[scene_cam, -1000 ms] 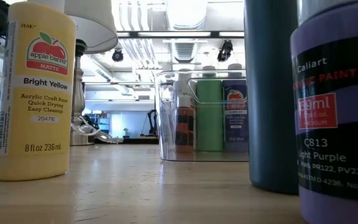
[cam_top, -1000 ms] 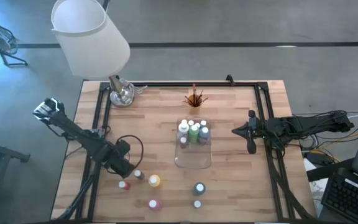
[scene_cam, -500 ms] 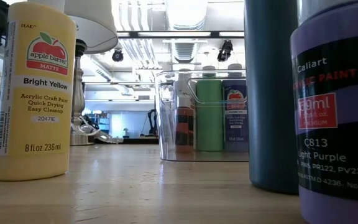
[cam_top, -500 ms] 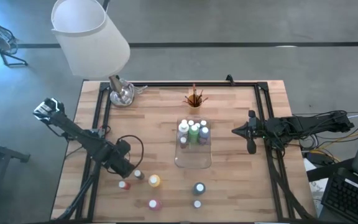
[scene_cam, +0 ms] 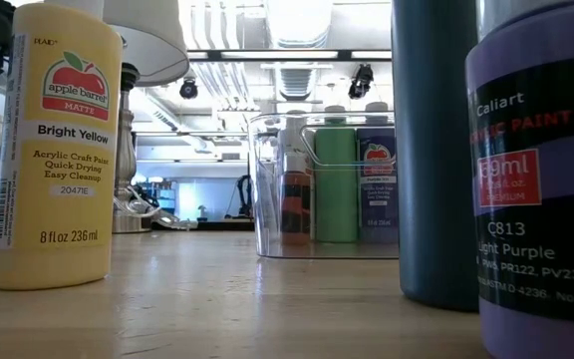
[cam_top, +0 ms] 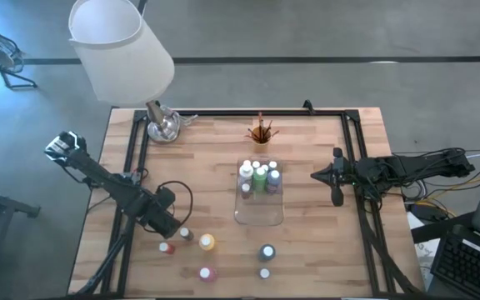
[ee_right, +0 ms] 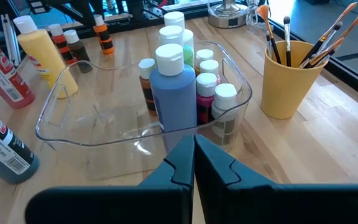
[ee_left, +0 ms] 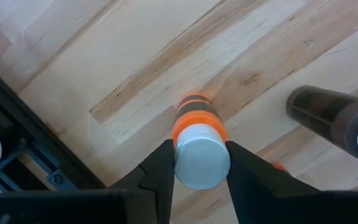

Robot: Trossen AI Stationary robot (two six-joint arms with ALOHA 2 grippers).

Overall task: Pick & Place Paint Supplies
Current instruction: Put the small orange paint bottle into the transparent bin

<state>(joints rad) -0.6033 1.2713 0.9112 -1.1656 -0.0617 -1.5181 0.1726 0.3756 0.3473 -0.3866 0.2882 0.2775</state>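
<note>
Up close, left claw [ee_left: 197,163] clamps an orange bottle [ee_left: 197,149]; right claw [ee_right: 194,163] together; yellow bottle [scene_cam: 56,145] reads "Bright Yellow"

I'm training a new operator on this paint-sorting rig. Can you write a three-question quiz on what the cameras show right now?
1. True or false: the left claw has an orange bottle between its fingers.
2. Where are the brushes? A) in the tray B) in the cup C) flat on the table
3. Fill in: the big yellow bottle is labelled Bright ____.

Key:
1. True; the fingers flank it on both sides.
2. B; they stand in the cup beside the tray.
3. Yellow.
</note>
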